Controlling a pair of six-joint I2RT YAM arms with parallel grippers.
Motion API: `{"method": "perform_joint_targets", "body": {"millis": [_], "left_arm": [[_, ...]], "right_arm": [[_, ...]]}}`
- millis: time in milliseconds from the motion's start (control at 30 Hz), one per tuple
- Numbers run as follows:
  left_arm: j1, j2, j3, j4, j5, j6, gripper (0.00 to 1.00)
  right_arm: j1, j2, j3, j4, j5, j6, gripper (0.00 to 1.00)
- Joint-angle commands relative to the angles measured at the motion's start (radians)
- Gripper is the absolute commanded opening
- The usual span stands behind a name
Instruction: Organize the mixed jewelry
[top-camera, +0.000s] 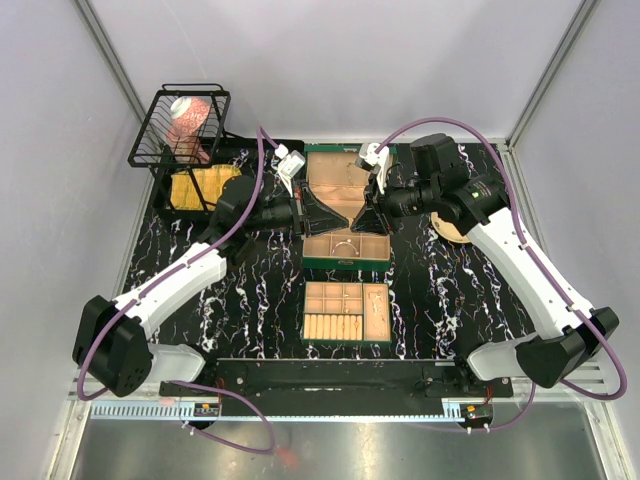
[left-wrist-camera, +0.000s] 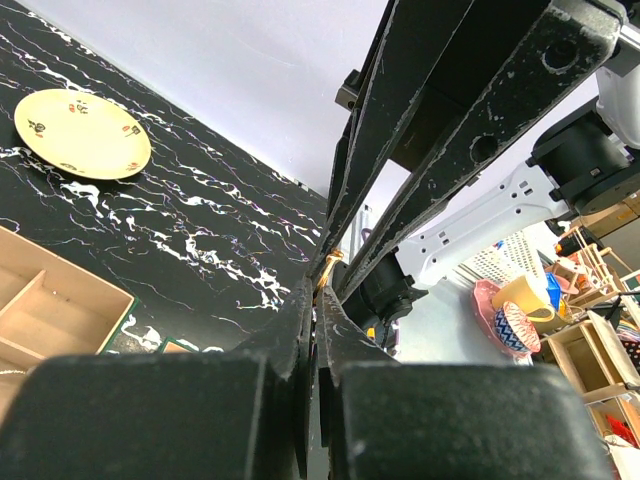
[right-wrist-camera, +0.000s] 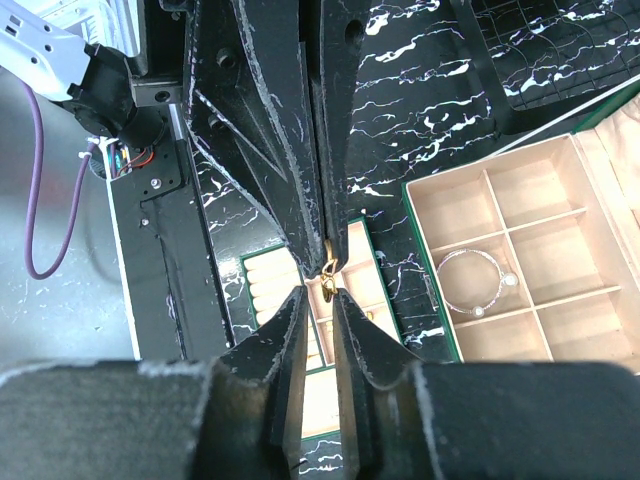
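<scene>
Right wrist view is showing both grippers meeting tip to tip at frame centre: the left gripper (right-wrist-camera: 318, 255) and right gripper (right-wrist-camera: 320, 297) are together pinching one small gold piece (right-wrist-camera: 327, 283), above the green tray (right-wrist-camera: 432, 292) that is holding a bangle (right-wrist-camera: 472, 281).

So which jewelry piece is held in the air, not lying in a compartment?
The small gold piece, pinched between the tips of the left gripper and right gripper. The silver bangle lies in a compartment of the box.

SITE: I read this as a robotics lab test cell | plain white enclosure panels (top-camera: 330, 60) wall in the black marbled tabletop (top-camera: 440, 290) on three sides; aluminium rail (top-camera: 330, 410) with cabling along its near edge | beyond the cell my left wrist view shows cluttered shelving (left-wrist-camera: 590, 330); staged props, no home furnishings
</scene>
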Motion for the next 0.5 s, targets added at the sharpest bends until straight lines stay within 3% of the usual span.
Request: {"method": "perform_joint_targets", "body": {"millis": [0, 267, 400, 467], "left_arm": [[0.005, -0.002, -0.006, 0.058, 0.011, -0.006, 0.00], [0.005, -0.002, -0.008, 0.061, 0.011, -0.010, 0.00], [0.005, -0.001, -0.009, 0.064, 0.014, -0.011, 0.00], [0.007, -0.001, -0.008, 0.064, 0.014, -0.013, 0.00]], "right_arm": [[0.011, -0.011, 0.041, 0.034, -0.013, 0.006, 0.22], [0.011, -0.007, 0.049, 0.034, -0.016, 0.007, 0.12], [0.011, -0.004, 0.051, 0.036, -0.013, 0.015, 0.00], [0.011, -0.005, 0.052, 0.037, -0.012, 0.020, 0.00]]}}
